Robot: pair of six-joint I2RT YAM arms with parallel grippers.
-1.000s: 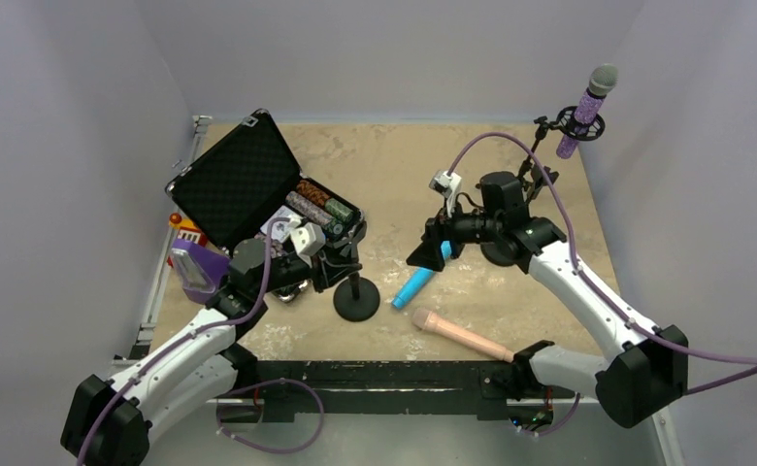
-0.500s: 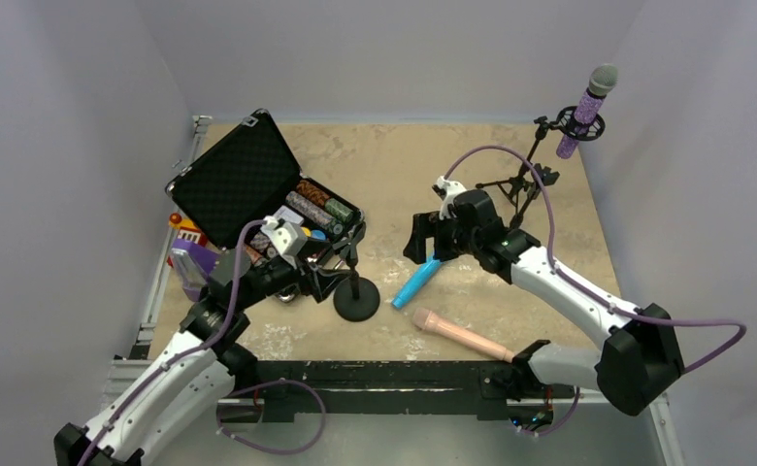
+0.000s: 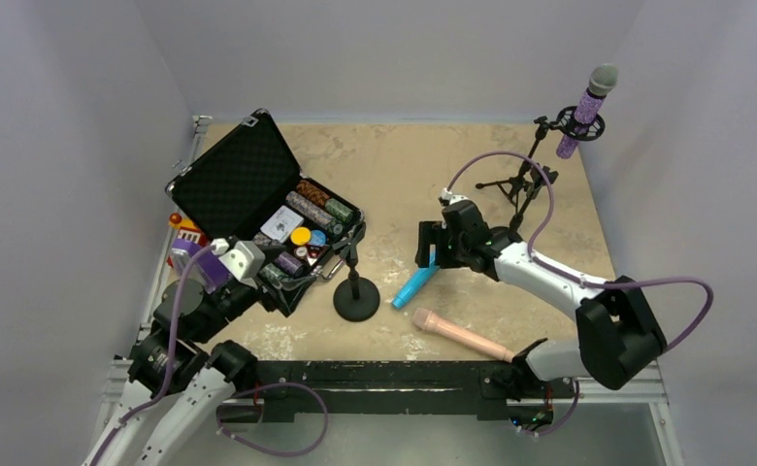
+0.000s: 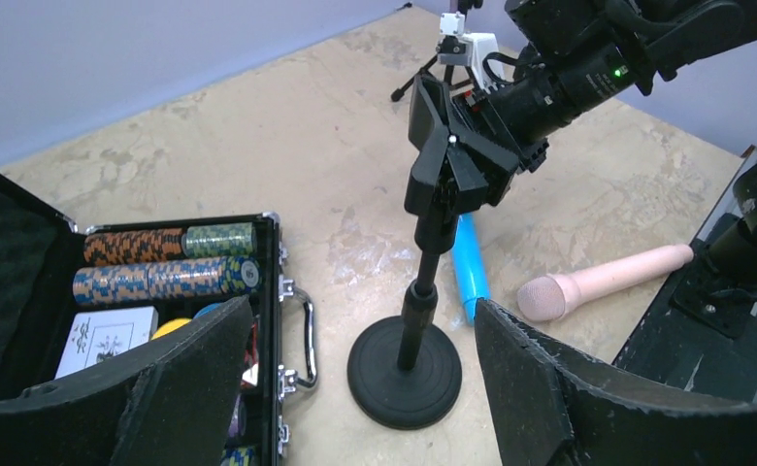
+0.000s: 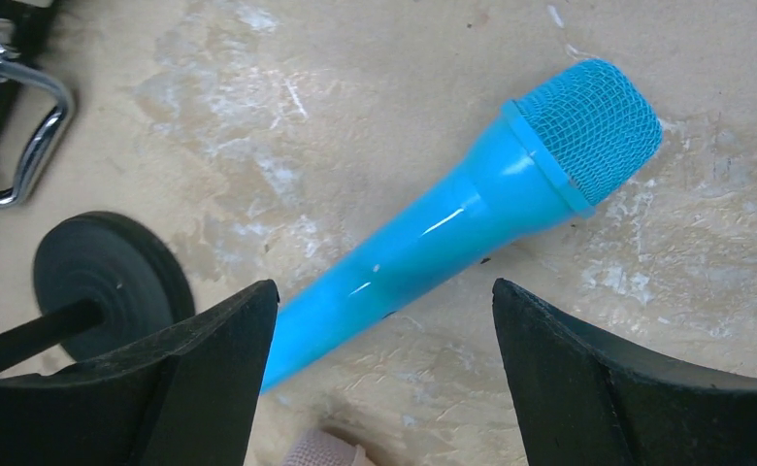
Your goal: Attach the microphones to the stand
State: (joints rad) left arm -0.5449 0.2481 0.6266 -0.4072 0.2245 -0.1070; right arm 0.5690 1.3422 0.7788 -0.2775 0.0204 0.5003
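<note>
One's mounted: purple microphone [image 3: 584,105] in the tripod stand [image 3: 522,180] beyond my right tool [image 5: 382,291]. That tool's spread, blue microphone [image 5: 452,223] flat on the bench [image 3: 394,165] directly underneath, lined up for pickup. Left tool [image 4: 363,309] spread, empty.

The blue microphone [image 5: 433,233] has a smooth, glossy plastic body and a fine matt mesh head. The pink microphone [image 4: 608,282] looks matt. The purple microphone [image 3: 584,115] glitters below a grey mesh head. The tabletop [image 5: 355,87] is rough, mottled and stone-like. The stand base [image 4: 404,374] is matt black. The case handle [image 4: 311,335] is shiny metal, and the case lid [image 3: 234,189] is lined with dimpled black foam.
</note>
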